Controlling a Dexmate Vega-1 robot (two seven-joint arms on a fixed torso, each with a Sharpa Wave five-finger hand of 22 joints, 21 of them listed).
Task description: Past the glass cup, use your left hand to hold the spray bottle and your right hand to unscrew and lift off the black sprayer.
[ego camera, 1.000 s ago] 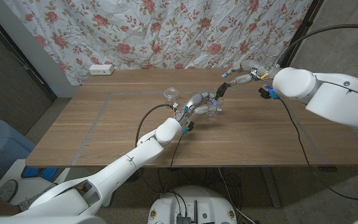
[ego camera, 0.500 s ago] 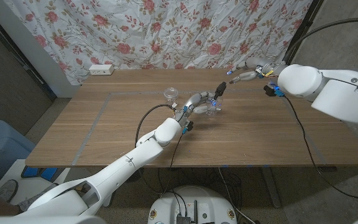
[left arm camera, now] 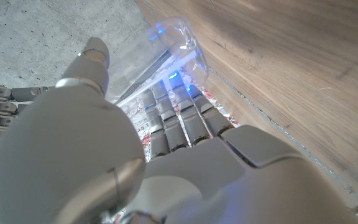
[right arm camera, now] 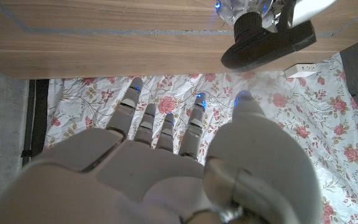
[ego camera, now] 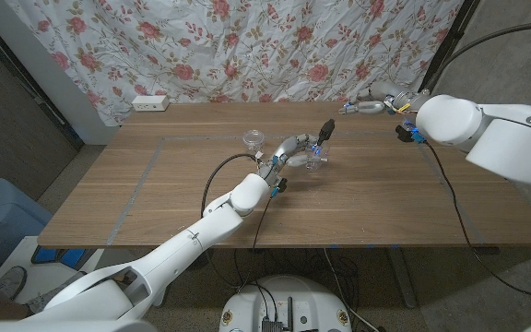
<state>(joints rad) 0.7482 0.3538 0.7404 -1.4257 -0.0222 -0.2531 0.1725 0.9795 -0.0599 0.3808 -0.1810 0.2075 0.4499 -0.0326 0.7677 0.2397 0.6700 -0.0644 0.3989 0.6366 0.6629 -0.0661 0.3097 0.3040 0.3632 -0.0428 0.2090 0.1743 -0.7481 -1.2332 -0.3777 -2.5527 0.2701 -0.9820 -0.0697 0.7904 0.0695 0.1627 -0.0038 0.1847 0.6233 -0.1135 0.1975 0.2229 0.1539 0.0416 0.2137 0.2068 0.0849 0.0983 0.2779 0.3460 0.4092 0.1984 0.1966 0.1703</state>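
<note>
Head view: wooden surface (ego camera: 155, 198) is seen, with the clear spray bottle (ego camera: 313, 159) mid-surface, gripped by left robot hand (ego camera: 289, 152). Right robot hand (ego camera: 371, 107) is held open, well apart. Bottle judged light, slippery, squashable; black sprayer (ego camera: 326, 128) best taken at its collar.

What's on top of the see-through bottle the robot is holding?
A black sprayer sits on top of the spray bottle. The left hand wraps the bottle, hiding part of it.
</note>
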